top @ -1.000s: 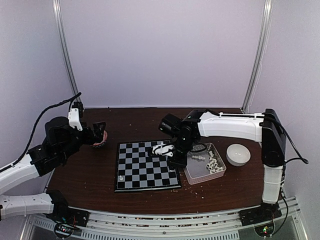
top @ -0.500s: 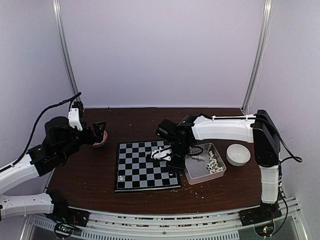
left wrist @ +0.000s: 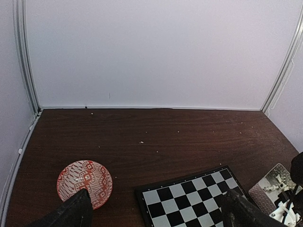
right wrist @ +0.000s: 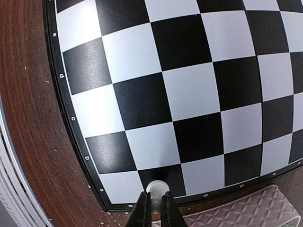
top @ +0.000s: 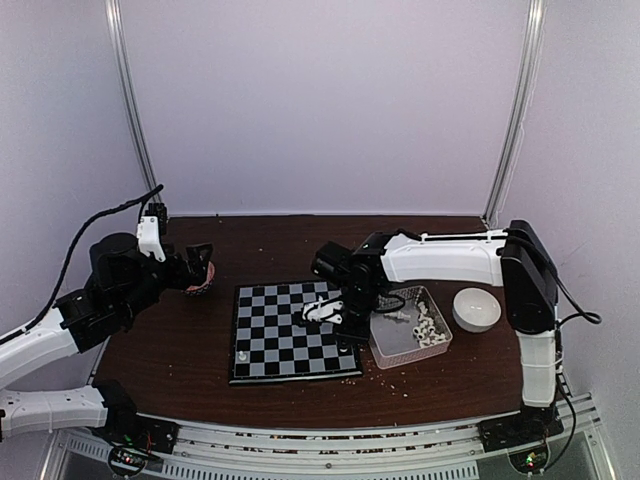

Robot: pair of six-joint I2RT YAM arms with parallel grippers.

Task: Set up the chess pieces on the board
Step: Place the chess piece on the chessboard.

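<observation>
The board point(top: 290, 330) lies flat in the middle of the table; its far corner shows in the left wrist view point(left wrist: 189, 198). My right gripper point(top: 322, 313) hangs low over the board's right edge, shut on a small white chess piece point(right wrist: 156, 187). In the right wrist view the black fingertips point(right wrist: 143, 204) pinch that piece over a black edge square of the board point(right wrist: 142, 101); I cannot tell whether it touches. One white piece point(top: 243, 355) stands at the near left corner. Several more pieces point(top: 431, 327) lie in the clear tray. My left gripper point(top: 197, 263) is open, far left of the board.
The clear tray point(top: 398, 343) sits against the board's right side, its corner in the right wrist view point(right wrist: 265, 208). A white bowl point(top: 476, 309) stands further right. A red patterned dish point(left wrist: 85, 182) lies under the left gripper point(left wrist: 156, 217). Pale crumbs dot the table.
My right gripper has moved a little lower over the board's right edge, still holding the piece. The left arm has not moved.
</observation>
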